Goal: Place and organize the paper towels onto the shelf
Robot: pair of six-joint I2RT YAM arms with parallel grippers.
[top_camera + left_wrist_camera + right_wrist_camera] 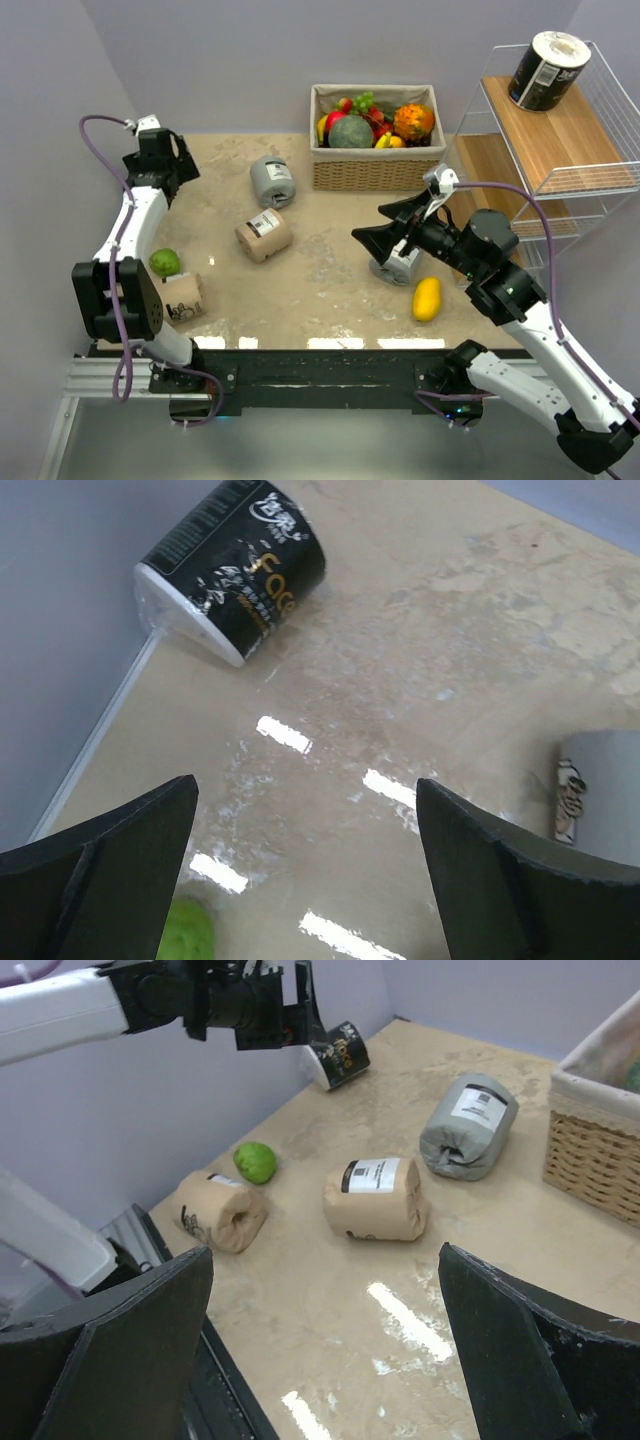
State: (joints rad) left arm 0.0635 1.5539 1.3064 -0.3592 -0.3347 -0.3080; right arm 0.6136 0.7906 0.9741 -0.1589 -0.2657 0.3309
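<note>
A white wire shelf stands at the table's right edge. One black paper towel roll stands on end on its top board. The right gripper hangs over the table near the shelf, jaws spread wide and holding nothing. A partly hidden grey roll lies below it, near a yellow mango. The left gripper, also wide open and empty, is at the far left. Close to it a second black roll lies on its side by the wall. Between the arms lie another grey roll and a tan roll. A second tan roll lies beside a green fruit. A wicker fruit basket sits at the back.
</note>
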